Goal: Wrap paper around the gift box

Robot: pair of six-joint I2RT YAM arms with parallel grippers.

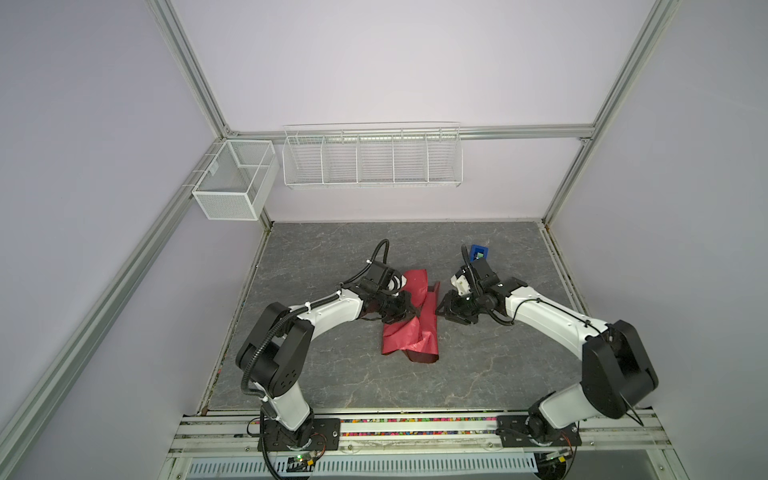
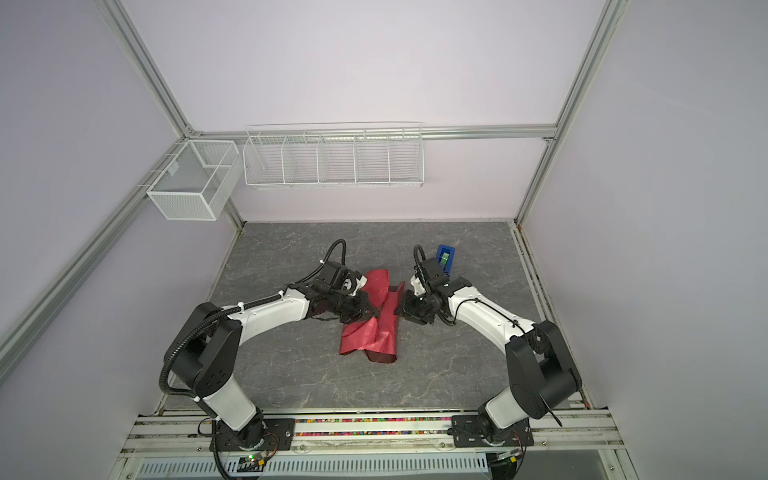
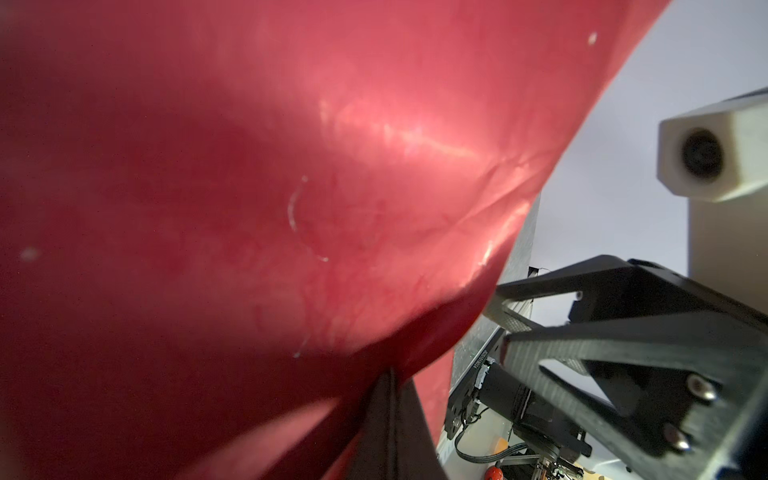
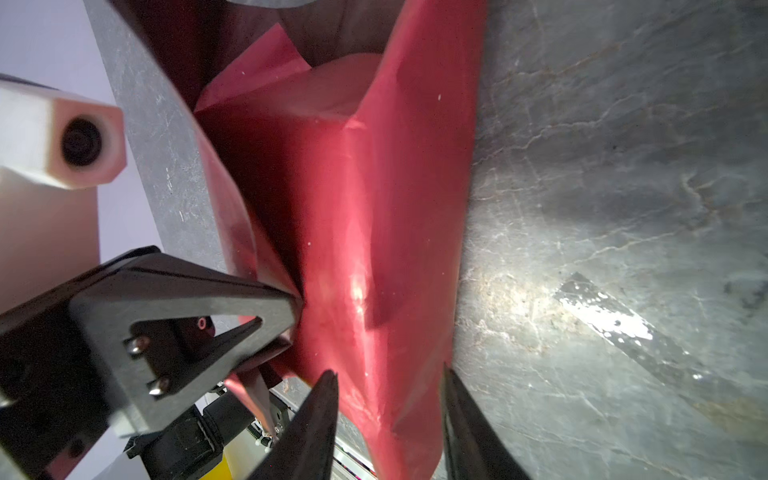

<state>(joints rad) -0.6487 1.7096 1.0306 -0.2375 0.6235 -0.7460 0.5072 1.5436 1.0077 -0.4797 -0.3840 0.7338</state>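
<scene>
Red paper [image 1: 409,332] stands crumpled in a ridge between the two arms, filling the gap between the parted fingers [image 4: 320,407] of the right gripper [image 4: 388,374] and leaving no clear lane across. Just past those fingertips, the left gripper [image 1: 409,309], pinched on the sheet, blocks any straight push ahead. Behind the right fingers, past the wrist, a blue tape dispenser [image 1: 478,252] stands (close by the arm's cable). Bare grey table [image 1: 332,386] lies open outside the right gripper's outer finger and beyond the paper's end nearest the arm bases.
</scene>
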